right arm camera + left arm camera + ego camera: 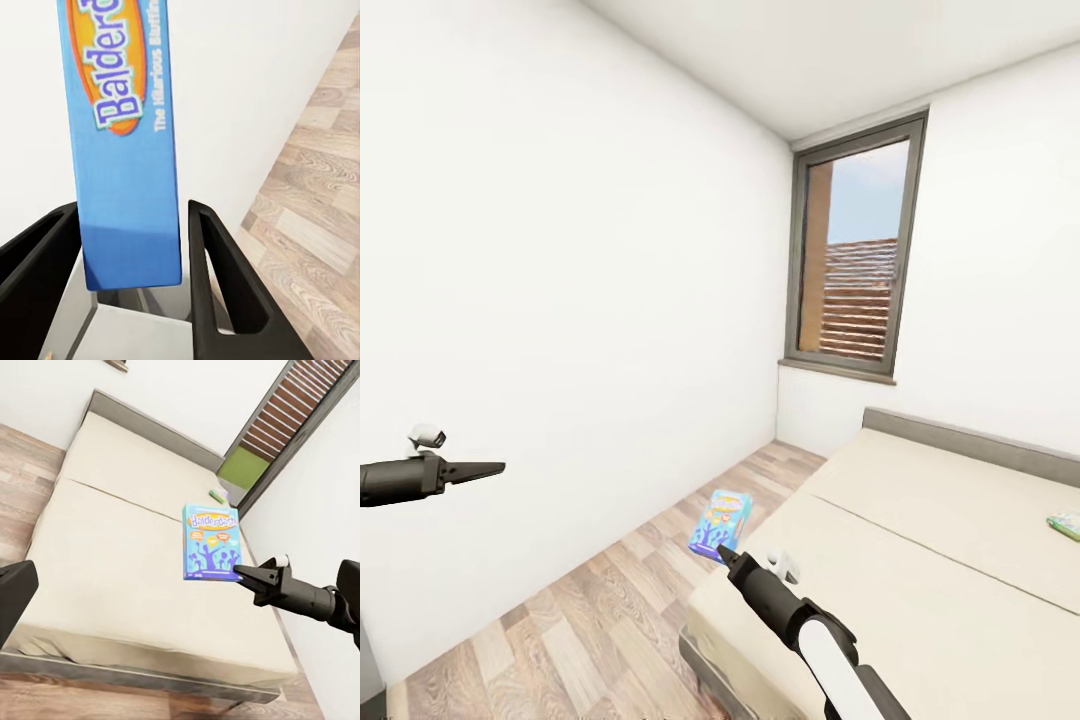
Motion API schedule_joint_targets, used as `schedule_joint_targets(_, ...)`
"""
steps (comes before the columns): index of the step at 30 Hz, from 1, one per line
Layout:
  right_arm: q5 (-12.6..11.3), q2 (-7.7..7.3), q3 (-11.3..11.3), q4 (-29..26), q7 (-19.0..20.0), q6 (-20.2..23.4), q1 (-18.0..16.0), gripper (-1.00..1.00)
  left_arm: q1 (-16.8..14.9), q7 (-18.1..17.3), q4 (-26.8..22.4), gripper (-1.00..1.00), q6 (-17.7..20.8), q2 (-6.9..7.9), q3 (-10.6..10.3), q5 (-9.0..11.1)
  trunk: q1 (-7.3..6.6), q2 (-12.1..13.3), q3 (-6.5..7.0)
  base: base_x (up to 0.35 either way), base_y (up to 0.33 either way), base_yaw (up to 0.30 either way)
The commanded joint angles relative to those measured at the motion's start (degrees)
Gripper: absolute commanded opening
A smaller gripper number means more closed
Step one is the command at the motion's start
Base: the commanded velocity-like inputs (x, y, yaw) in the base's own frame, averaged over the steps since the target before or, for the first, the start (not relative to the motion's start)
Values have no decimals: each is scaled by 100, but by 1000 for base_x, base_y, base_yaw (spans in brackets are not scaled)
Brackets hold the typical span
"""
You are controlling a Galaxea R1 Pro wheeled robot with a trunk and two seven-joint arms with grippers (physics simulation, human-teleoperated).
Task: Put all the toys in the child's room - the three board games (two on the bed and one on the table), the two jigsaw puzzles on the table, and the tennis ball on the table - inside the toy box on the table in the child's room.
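Observation:
My right gripper (726,552) is shut on the lower edge of a blue board game (720,522) and holds it upright in the air, over the near corner of the bed (940,560). In the right wrist view the box (124,150) stands between the two black fingers (221,285). The left wrist view shows the same box (210,544) above the beige mattress (127,547), with the right gripper (241,570) under it. A second board game (1065,523), pale green, lies flat far back on the bed (217,495). My left gripper (478,468) hangs open and empty at the left.
A white wall runs close along the left. A strip of wood-plank floor (590,610) lies between that wall and the bed. A tall grey-framed window (855,260) stands in the far wall beside the low grey headboard (970,443).

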Motion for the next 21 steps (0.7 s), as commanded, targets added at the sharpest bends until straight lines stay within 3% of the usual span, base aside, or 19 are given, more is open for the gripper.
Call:
schedule_joint_targets(1,-60,-1,3,-11,-46,14,-5,-100,-5,-23,0,100,61,2,-2,-1,1,-8,-19,0,0,0)
schedule_joint_targets(10,-59,6,3,31,-46,15,-5,-100,-5,-23,0,100,60,1,-6,-1,1,-8,-100,0,-5,68)
schedule_joint_targets(21,-4,8,57,36,-55,9,-5,-100,-5,-23,0,100,54,1,-10,-1,1,-8,-161,0,-158,224)
